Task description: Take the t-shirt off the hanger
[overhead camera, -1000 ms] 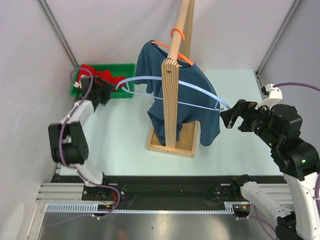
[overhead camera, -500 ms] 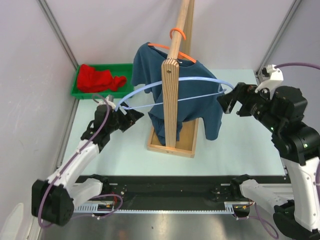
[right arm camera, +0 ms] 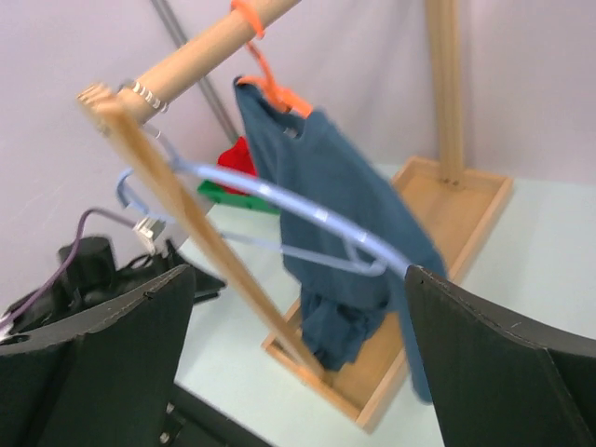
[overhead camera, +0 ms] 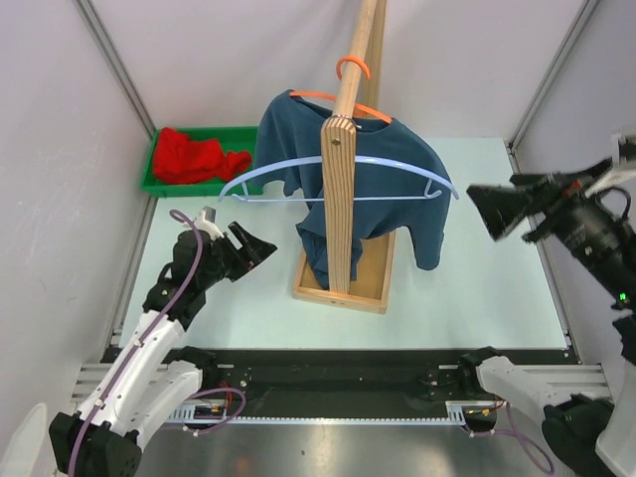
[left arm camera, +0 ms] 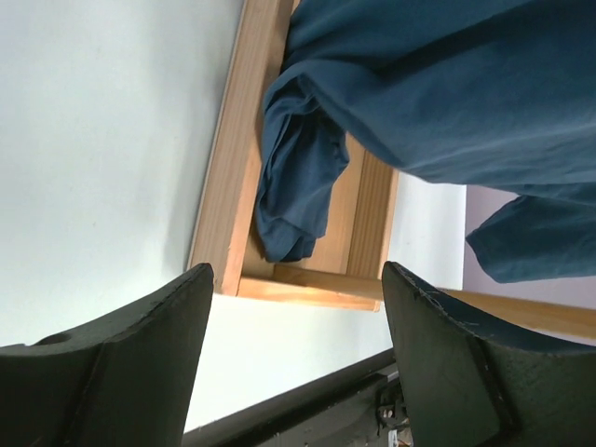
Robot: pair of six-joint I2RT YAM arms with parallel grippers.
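Left gripper [overhead camera: 254, 242] and right gripper [overhead camera: 502, 212] have released the pale blue hanger [overhead camera: 268, 169] and stand open, well apart from the crumpled navy t-shirt [overhead camera: 397, 164] on its orange hanger [overhead camera: 313, 95].

T-shirt [overhead camera: 288, 139] plain dark blue, on orange hanger [overhead camera: 310, 95]; second hanger [overhead camera: 268, 170] pale blue. Bin [overhead camera: 159, 186] at 10 o'clock green, cloth [overhead camera: 194, 157] inside red.

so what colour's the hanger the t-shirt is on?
Orange hanger, carrying the dark blue t-shirt; clearest in the top external view.

t-shirt [overhead camera: 397, 169] on hanger [overhead camera: 310, 95] | rack [overhead camera: 338, 199] centre | bin [overhead camera: 164, 187] back-left
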